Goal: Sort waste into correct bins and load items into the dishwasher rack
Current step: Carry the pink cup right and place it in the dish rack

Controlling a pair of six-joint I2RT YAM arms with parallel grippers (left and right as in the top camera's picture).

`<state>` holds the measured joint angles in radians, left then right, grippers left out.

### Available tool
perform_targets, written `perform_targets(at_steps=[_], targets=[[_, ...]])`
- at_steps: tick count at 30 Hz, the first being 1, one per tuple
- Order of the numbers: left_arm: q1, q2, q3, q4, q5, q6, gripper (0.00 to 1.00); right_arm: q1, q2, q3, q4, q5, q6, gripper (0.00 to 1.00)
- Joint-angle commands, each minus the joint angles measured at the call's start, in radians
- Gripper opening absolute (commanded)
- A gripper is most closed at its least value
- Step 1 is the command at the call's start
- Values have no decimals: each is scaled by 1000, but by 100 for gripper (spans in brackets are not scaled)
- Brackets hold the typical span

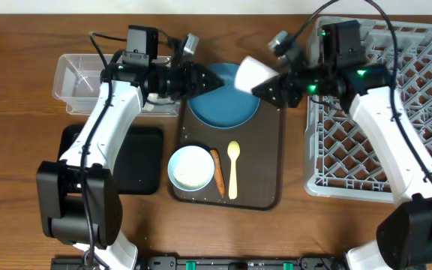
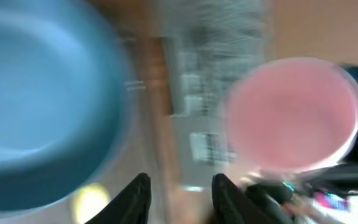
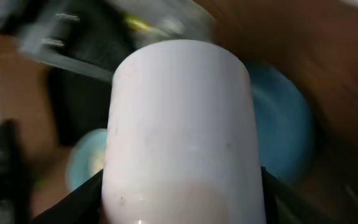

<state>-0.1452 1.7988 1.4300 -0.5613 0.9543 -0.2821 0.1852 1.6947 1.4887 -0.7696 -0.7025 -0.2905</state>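
Jaws of the left gripper (image 2: 181, 180) stand apart with nothing between them, above the one round, smooth dark-blue plate (image 1: 223, 101). The right gripper (image 1: 267, 86) is clenched on the one small pink cup (image 1: 252, 73), white outside and pink inside, which hangs over the plate's right edge. On the brown serving tray (image 1: 268, 165) lie one light-blue bowl (image 1: 191, 169), one thin carrot stick (image 1: 217, 171) and one pale yellow spoon (image 1: 233, 169). The two bins are a clear tub (image 1: 81, 75) and a black tray (image 1: 137, 157). One grey lattice rack (image 1: 381, 127) stands on the right.
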Motion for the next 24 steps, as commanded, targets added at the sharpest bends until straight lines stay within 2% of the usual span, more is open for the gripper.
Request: perform_targets(at_steps=[1,6,10,18,24], targets=[[5,-26,12,-69,-363,82,36,-71,-34,38,-85,265,56,41],[5,-116,12,-190,-642,118,36,-199,-57,134,-259,433,105,35],[5,-193,12,-243,-770,119,36,-317,-56,222,-361,631,240,21],[4,-237,12,-249,-790,124,36,-528,-56,296,-397,762,346,4],[4,-237,12,-249,-790,124,36,-666,-17,296,-428,789,365,2]])
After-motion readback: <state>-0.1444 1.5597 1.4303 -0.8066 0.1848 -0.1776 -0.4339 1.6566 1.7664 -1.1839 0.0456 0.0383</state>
